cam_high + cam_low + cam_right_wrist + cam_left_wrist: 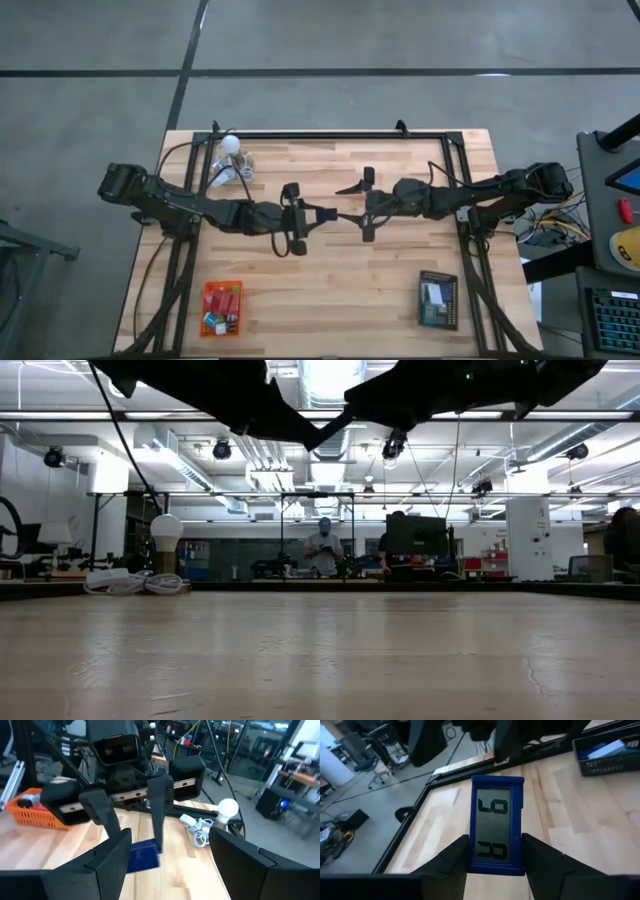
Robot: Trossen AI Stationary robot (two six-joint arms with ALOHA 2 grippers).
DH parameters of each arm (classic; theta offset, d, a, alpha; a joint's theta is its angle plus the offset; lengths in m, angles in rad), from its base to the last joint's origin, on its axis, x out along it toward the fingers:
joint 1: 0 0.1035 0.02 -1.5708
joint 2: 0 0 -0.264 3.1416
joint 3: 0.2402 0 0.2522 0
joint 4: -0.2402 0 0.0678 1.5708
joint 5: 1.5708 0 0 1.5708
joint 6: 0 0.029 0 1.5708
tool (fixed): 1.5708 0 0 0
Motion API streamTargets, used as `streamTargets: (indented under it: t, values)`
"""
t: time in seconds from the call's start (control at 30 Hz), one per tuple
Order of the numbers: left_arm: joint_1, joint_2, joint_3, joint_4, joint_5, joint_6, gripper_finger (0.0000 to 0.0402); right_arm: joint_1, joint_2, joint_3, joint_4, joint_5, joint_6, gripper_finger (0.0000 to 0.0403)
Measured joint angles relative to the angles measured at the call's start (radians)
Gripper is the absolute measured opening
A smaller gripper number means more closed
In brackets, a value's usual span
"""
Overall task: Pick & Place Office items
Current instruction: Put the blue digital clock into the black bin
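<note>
Left gripper [318, 213] clamped mid-table, facing the right gripper [347, 203], fingers spread.

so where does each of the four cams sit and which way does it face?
High: overhead, straight down; both arms, orange tray, black tray.
Low: table height, looking across into the room; arms overhead, white bulb.
Left wrist: past the left gripper clamping the navy display.
Right wrist: past the open right gripper toward the left arm.
Shared: both wrist views see the navy display; high, low and right wrist see the bulb.
</note>
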Motion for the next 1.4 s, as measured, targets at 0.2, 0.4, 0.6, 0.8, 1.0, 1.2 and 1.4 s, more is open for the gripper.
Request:
streamTargets:
  t: [0.2,0.4,0.6,0.8,1.0,1.2,1.4]
  values:
    - [0.031,0.000,-0.001,-0.001,0.004,0.007,0.0163,0.000,0.000,-0.001,-0.002,-0.041,0.034,0.0263]
    - [0.052,0.000,-0.001,0.010,0.045,0.011,0.0163,0.000,0.000,-0.002,-0.008,-0.066,0.027,0.0263]
    - [0.059,0.000,-0.001,0.048,0.076,0.027,0.0163,0.000,0.000,-0.006,-0.008,-0.067,0.013,0.0263]
    - [0.067,0.000,-0.001,0.076,0.086,0.016,0.0163,0.000,0.000,-0.007,-0.008,-0.068,0.012,0.0263]
    - [0.071,0.000,-0.001,0.141,0.102,0.023,0.0163,0.000,0.001,-0.008,-0.027,-0.067,0.001,0.0263]
    - [0.073,0.000,-0.001,0.139,0.172,0.023,0.0163,0.000,0.000,-0.008,-0.026,-0.067,-0.019,0.0263]
    - [0.080,0.000,-0.001,0.144,0.185,0.020,0.0163,0.000,0.000,-0.007,-0.024,-0.069,-0.035,0.0263]
